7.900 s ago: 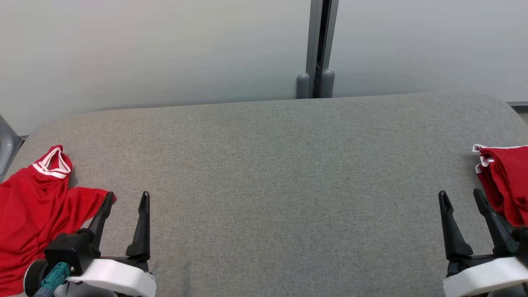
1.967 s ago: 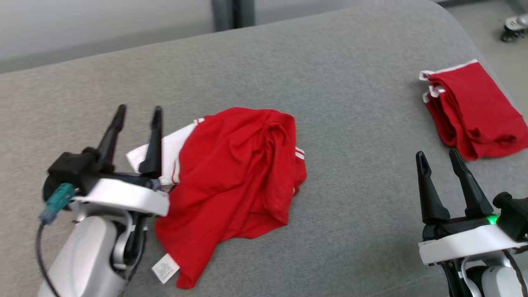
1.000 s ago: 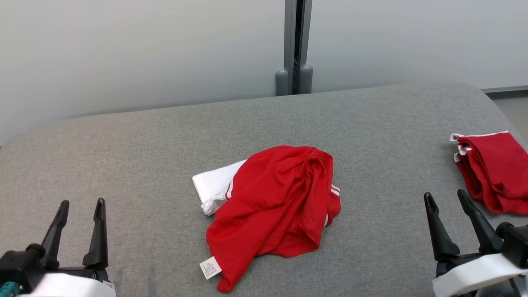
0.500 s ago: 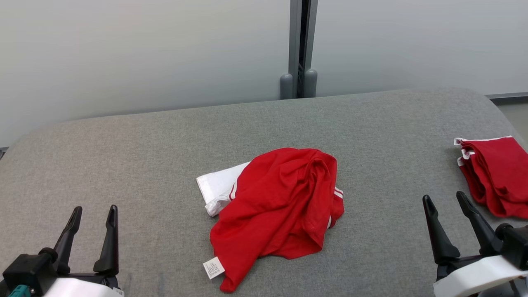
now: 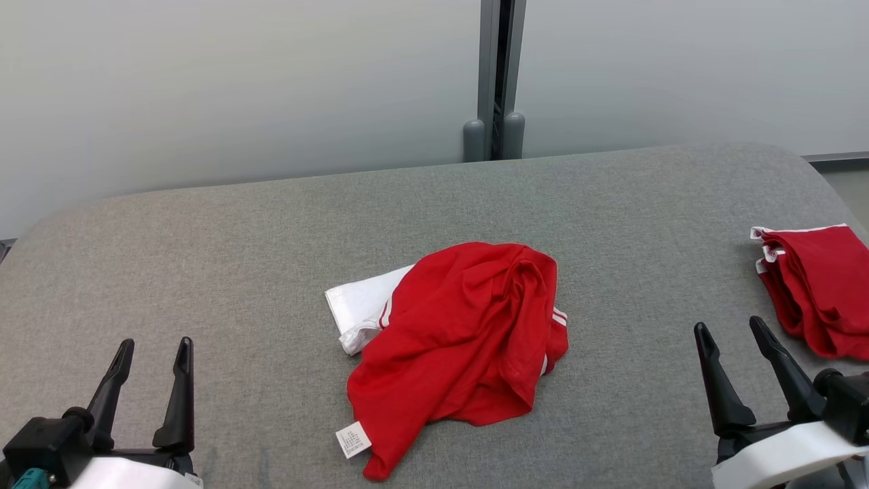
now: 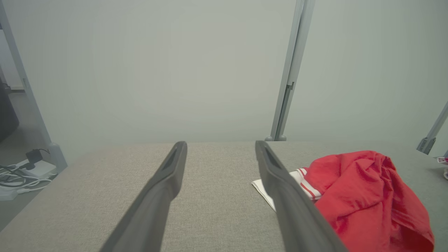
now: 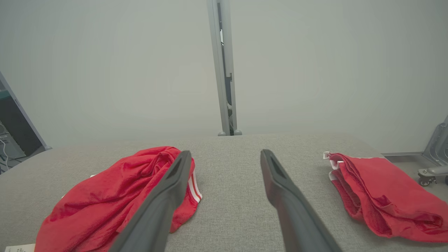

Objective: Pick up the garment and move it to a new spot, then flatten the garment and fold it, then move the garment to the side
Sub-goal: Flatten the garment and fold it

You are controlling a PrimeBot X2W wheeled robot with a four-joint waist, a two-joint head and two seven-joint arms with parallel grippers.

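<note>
At the near left corner of the grey cloth-covered worktop [image 5: 224, 258], the left gripper [image 5: 155, 341] hovers with its two dark fingers spread wide apart, pointing toward the far edge. Nothing is between them. The left wrist view shows bare grey cloth in the gap, and a white power strip with cables [image 6: 24, 173] lies on the floor past the worktop's left edge.

The garment [image 5: 461, 339], a red shirt, lies crumpled in a heap at the middle of the worktop, somewhat nearer the front edge than the far one and well apart from both grippers. A flat white part [image 5: 363, 305] sticks out from under the red cloth on the heap's left side. A small white label [image 5: 353, 439] shows at the heap's near left tip, and white stripes [image 5: 557, 318] edge its right side.

Behind the far edge a grey post [image 5: 501, 68] stands between two pale wall panels.

At the near right corner the right gripper [image 5: 727, 324] also has its fingers wide apart and holds nothing. Near it, against the right edge, lies a folded red pile [image 5: 818, 292] with white trim at its far end. In the right wrist view the pile lies clear of the fingers, and a grey caster [image 7: 427, 176] sits on the floor past the right edge.
</note>
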